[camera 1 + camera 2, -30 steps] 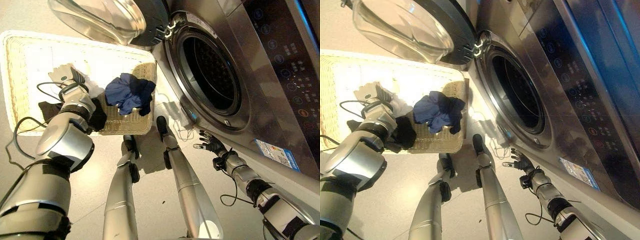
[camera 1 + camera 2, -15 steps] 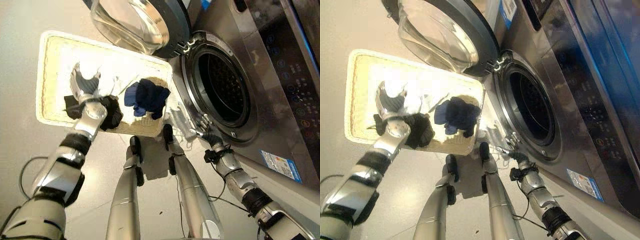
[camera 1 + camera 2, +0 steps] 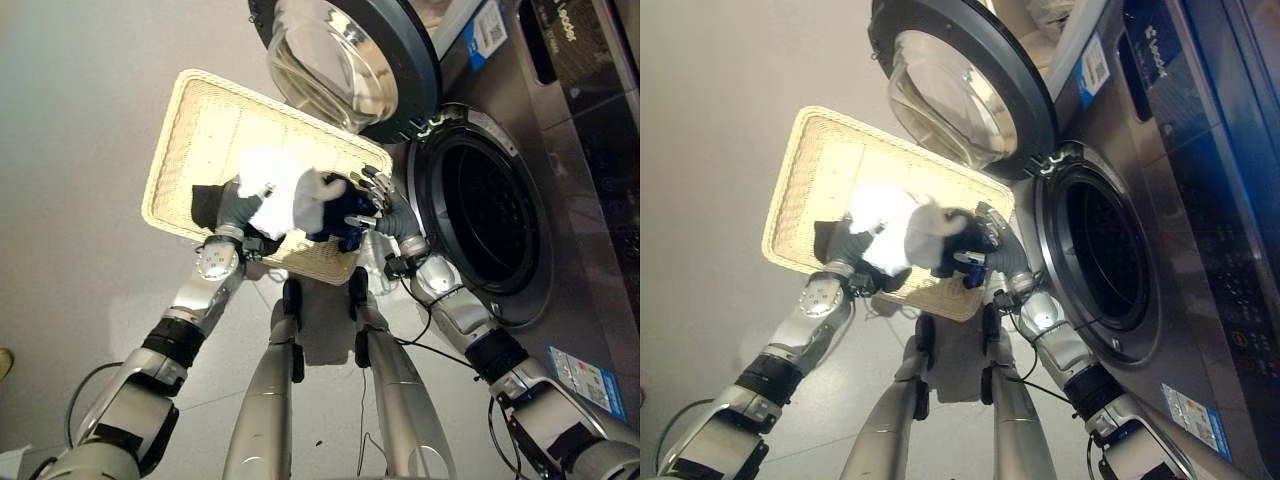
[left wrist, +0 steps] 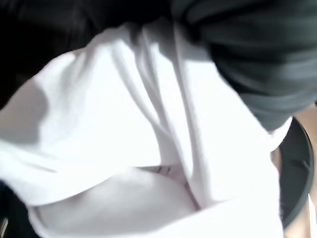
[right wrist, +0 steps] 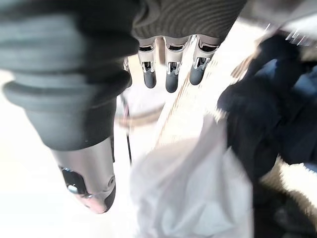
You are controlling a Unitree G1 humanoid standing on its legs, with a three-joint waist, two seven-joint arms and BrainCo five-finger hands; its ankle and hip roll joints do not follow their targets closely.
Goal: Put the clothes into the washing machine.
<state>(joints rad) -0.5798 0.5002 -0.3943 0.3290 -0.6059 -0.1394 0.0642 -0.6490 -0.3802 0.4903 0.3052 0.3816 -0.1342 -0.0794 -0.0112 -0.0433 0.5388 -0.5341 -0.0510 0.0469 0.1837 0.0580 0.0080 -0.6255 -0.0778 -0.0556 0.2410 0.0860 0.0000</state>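
The floor (image 3: pixel 90 330) is smooth and pale grey-beige — plain, with faint seam lines crossing it at the near side. Bright light falls from above and washes out a patch toward the far middle. A small dark speck (image 3: pixel 318 441) lies on the floor at the near edge, and soft shadows spread across the tiles there.

The left hand (image 3: pixel 234 208), which a second ago lay over the far left part of the wicker basket (image 3: pixel 190 125), now has a white garment (image 3: pixel 280 197) bunched against it and raised above the basket's middle. The right hand (image 3: pixel 378 203) has left the floor below the washing machine (image 3: pixel 560 150) and now reaches, fingers spread, beside the dark blue garment (image 3: pixel 343 208). The whole view has shifted as well.
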